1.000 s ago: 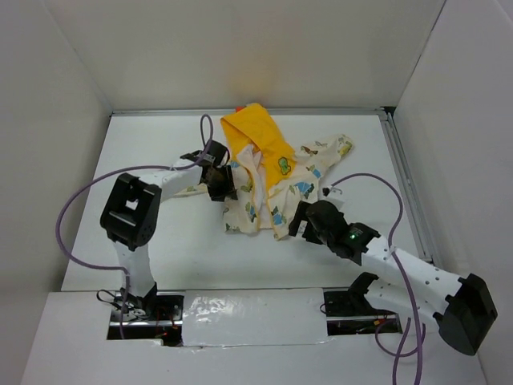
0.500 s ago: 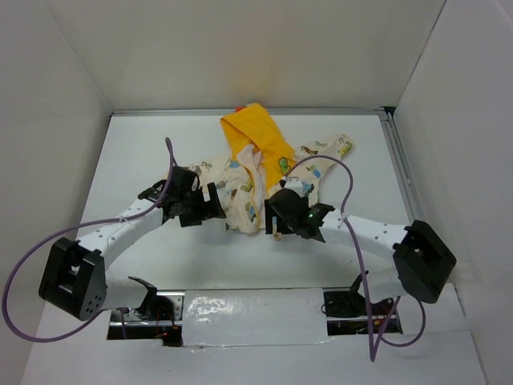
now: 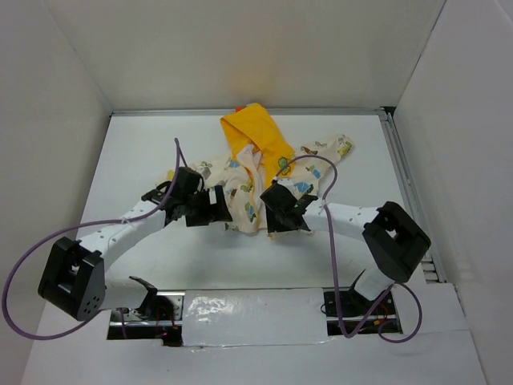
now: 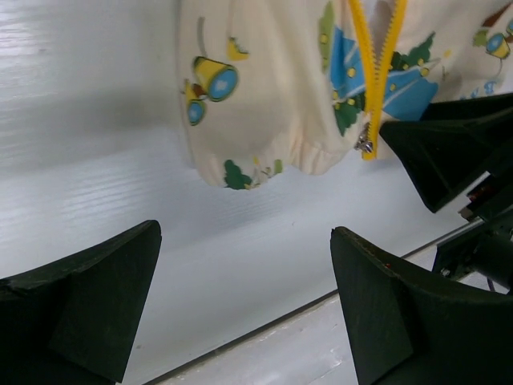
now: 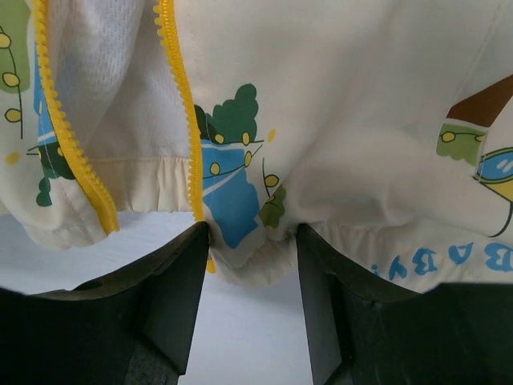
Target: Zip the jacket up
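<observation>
Jacket [image 3: 244,188] lay crumpled near the middle of the table [image 3: 120,152], somewhat toward the far edge. Its yellow-orange hood [image 3: 256,136] pointed to the far edge, one sleeve [image 3: 333,151] ran out toward the far right, and the hem faced the near edge. The front was unzipped: the two yellow zipper tapes [image 5: 180,104] stood apart in the right wrist view, with white mesh lining between them. In the left wrist view they converged at a small metal slider [image 4: 365,143] right at the hem. Left gripper [image 4: 244,233] was on the left side of the hem, well above the bare table, its jaws spread wide with nothing between them and the hem just beyond the fingertips. Right gripper [image 5: 252,233] was at the hem on the right of the zipper, partly closed. Its fingers [image 5: 180,305] stood on either side of a fold of hem fabric just beside the right tape, and the fabric touched both inner faces. I could not tell whether that fold was actually clamped. The two grippers were near each other across the zipper's lower end.
</observation>
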You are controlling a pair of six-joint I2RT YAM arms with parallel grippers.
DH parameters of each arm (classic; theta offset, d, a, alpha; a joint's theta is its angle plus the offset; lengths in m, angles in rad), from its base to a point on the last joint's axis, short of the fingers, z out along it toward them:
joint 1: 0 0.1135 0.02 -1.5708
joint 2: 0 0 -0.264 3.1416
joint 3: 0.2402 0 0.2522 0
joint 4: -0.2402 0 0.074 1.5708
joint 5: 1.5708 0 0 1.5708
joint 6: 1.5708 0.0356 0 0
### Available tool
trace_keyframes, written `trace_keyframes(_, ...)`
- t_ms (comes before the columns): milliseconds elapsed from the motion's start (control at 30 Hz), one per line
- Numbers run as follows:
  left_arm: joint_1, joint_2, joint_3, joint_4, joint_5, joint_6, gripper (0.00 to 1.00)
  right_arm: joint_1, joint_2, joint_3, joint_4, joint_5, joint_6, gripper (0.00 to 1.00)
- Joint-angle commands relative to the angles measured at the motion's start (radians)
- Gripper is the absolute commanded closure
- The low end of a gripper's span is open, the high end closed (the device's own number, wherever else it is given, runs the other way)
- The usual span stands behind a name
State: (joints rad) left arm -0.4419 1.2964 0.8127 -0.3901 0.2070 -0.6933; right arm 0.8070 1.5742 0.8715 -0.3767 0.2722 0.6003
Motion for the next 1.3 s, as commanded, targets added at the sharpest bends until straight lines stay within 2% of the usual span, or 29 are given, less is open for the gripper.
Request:
trace_keyframes(0, -0.044, 0.017, 0.060, 0.027, -0.006, 0.044, 0.01, -0.002, 0.023, 0.053, -0.021, -0.002, -0.007, 0.45)
trace_keyframes(100, -0.069, 0.047, 0.094, 0.022, -0.012, 0.051, 0.01, -0.005, 0.046, 0.063, -0.034, 0.022, 0.006, 0.52)
trace_keyframes(200, -0.090, 0.093, 0.135, 0.000, -0.035, 0.052, 0.01, -0.005, 0.046, 0.057, -0.021, 0.013, 0.010, 0.65)
trace_keyframes(367, -0.135, 0.179, 0.210, -0.038, -0.084, 0.054, 0.01, -0.008, 0.007, 0.038, -0.011, 0.012, 0.015, 0.76)
trace_keyframes(500, -0.184, 0.240, 0.252, -0.078, -0.149, 0.032, 0.01, -0.009, -0.071, 0.001, 0.021, -0.016, 0.016, 0.80)
trace_keyframes(567, -0.204, 0.279, 0.279, -0.102, -0.182, 0.022, 0.01, -0.017, -0.126, -0.034, 0.056, -0.024, 0.009, 0.88)
trace_keyframes(767, -0.208, 0.378, 0.330, -0.119, -0.201, 0.024, 0.06, -0.095, -0.238, -0.130, 0.142, -0.171, 0.004, 0.90)
trace_keyframes(933, -0.221, 0.443, 0.367, -0.102, -0.181, 0.044, 0.16, -0.127, -0.260, -0.152, 0.170, -0.215, 0.000, 0.91)
trace_keyframes(1100, -0.253, 0.477, 0.390, -0.119, -0.193, 0.029, 0.15, -0.140, -0.260, -0.170, 0.185, -0.226, 0.006, 0.91)
trace_keyframes(1233, -0.267, 0.446, 0.404, -0.158, -0.201, -0.005, 0.15, -0.140, -0.267, -0.180, 0.182, -0.223, 0.007, 0.91)
trace_keyframes(1267, -0.277, 0.440, 0.414, -0.180, -0.240, -0.015, 0.15, -0.141, -0.269, -0.183, 0.182, -0.219, 0.009, 0.91)
